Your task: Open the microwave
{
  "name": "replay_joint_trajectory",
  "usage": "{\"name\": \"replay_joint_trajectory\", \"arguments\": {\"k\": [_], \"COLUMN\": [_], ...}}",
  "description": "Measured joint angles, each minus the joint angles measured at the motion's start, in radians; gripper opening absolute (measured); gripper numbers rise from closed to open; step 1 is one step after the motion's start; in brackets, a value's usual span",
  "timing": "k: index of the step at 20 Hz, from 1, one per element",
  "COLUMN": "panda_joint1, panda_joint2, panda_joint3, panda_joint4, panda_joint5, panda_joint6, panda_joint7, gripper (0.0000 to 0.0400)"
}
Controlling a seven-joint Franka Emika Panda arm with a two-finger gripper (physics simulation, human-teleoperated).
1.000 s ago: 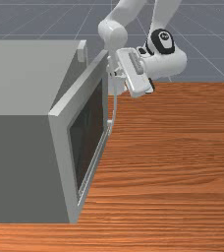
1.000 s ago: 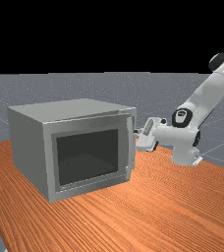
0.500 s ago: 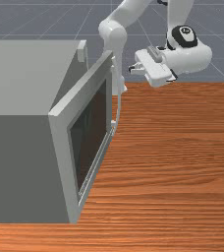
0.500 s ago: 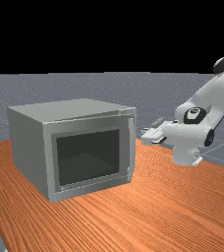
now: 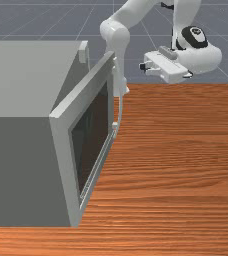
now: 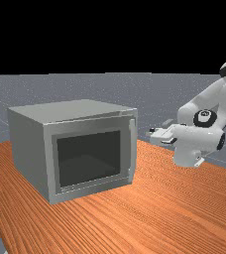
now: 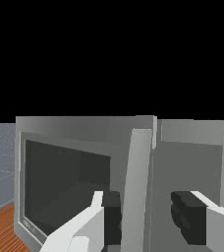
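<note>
My gripper (image 5: 144, 68) is open, to the front view's right of the microwave door (image 5: 62, 115) and apart from it. The door stands ajar, its free edge swung out from the grey body (image 5: 16, 170). A long, slim handle (image 5: 120, 107) runs along that edge. Seen in the far view, the handle (image 6: 133, 149) is at the door's right, with a gap between it and the gripper (image 6: 152, 134). In the wrist view the gripper (image 7: 147, 216) has its fingers wide apart, and the upright handle (image 7: 136, 187) appears between them, farther off.
The wooden table (image 5: 181, 165) extends to the front view's right of the microwave and in front of the door. The arm's base (image 6: 187, 156) stands behind the gripper in the far view. Beside the door, the wrist view shows a grey surface (image 7: 187, 167).
My hand has backed away from the handle toward the front view's right and has turned. The door's free edge has swung slightly farther out since the earliest picture.
</note>
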Motion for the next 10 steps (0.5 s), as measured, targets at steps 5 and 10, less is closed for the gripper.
{"name": "replay_joint_trajectory", "arguments": {"k": [5, 10], "panda_joint1": [0.025, -0.151], "panda_joint2": [-0.013, 0.052], "panda_joint3": [-0.048, -0.057], "panda_joint4": [0.026, 0.049], "panda_joint5": [0.026, -0.024], "panda_joint6": [-0.031, -0.047], "panda_joint7": [0.0, 0.0], "gripper": [0.0127, 0.0011]}}
